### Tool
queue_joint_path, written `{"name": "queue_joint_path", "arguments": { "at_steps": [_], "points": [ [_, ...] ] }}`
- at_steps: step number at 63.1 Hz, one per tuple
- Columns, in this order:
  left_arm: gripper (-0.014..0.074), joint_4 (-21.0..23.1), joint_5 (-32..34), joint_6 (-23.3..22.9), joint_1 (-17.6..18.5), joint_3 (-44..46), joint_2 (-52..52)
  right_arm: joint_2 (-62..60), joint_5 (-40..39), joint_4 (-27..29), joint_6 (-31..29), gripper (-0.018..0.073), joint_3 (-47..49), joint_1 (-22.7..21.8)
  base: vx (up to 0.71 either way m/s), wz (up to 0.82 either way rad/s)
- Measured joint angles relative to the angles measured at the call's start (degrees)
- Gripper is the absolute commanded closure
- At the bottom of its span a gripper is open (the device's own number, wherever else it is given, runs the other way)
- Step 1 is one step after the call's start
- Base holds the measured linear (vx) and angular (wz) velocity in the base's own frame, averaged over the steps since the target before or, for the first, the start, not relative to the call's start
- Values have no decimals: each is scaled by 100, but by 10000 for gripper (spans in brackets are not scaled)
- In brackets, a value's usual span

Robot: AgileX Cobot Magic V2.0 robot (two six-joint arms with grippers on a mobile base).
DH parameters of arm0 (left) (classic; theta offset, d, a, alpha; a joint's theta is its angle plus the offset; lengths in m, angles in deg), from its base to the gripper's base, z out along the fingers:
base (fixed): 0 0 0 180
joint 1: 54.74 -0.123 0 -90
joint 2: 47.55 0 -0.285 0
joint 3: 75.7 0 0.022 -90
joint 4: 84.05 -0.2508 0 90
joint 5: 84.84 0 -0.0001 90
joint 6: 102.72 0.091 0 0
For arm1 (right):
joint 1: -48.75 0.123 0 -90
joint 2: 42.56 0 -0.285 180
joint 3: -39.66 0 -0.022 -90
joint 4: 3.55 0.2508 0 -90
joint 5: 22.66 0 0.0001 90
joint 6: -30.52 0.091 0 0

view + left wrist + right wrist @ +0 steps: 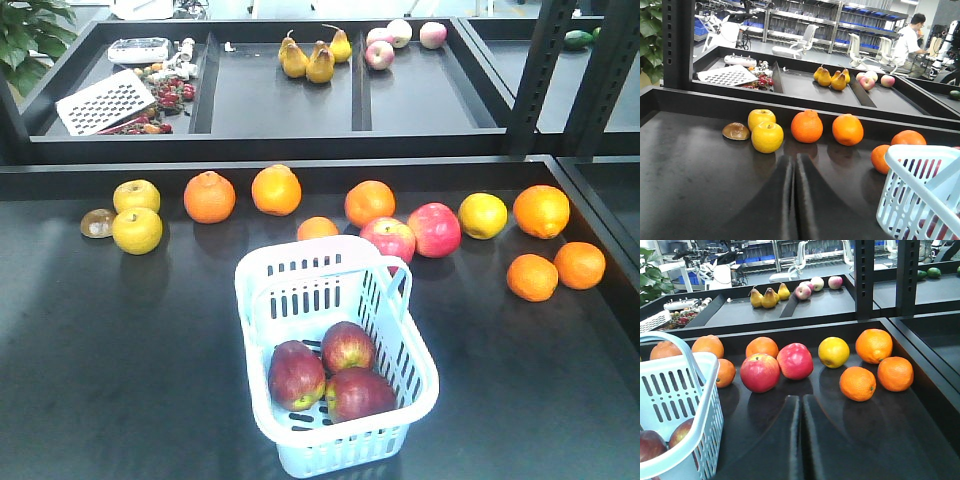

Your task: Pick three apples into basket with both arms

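Dark, glossy surface [120, 350] with a raised rim at the rear. Resting directly on it: a pale basket [262, 300] near the front centre; behind it, a row of fruit comprising two yellow apples [137, 214] beside a brown item [97, 223] at far left, oranges [276, 190] along the back, two pink-red apples [412, 234] just behind the basket, a yellow fruit [482, 215], and three further oranges [555, 255] clustered at far right.
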Motion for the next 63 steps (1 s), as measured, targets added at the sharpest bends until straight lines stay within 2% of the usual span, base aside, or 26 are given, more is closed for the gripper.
{"name": "queue_joint_path", "arguments": {
  "at_steps": [63],
  "points": [
    [603, 0, 0, 0, 0, 0, 0, 0, 0, 0, 0, 566, 0, 0, 0, 0]
  ]
}}
